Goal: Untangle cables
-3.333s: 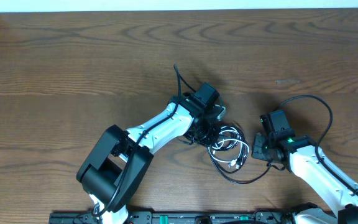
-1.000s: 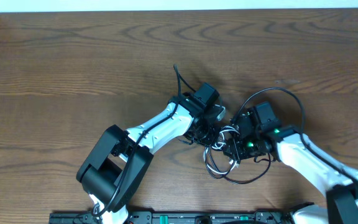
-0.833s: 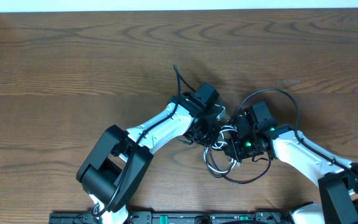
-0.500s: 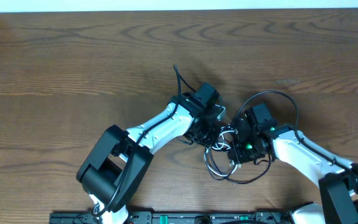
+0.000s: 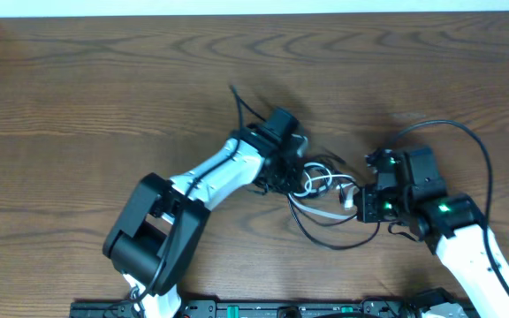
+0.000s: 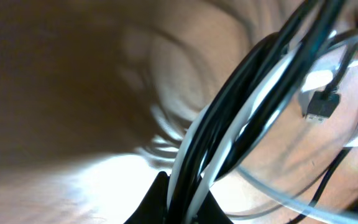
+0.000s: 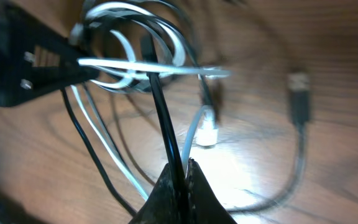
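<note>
**Hold the bundle, draw one black strand clear**

The cables [image 5: 318,187] lie knotted at the centre of the overhead view, between the two arms. The left gripper [image 6: 182,198] pinches a bundle of black and white strands. The right gripper [image 7: 182,180] is pressed together on one black strand [image 7: 162,106]. The right should probably pull slowly toward the frame's right, low over the table [image 5: 104,79], easing off if the white loop [image 7: 126,50] tightens.
</note>
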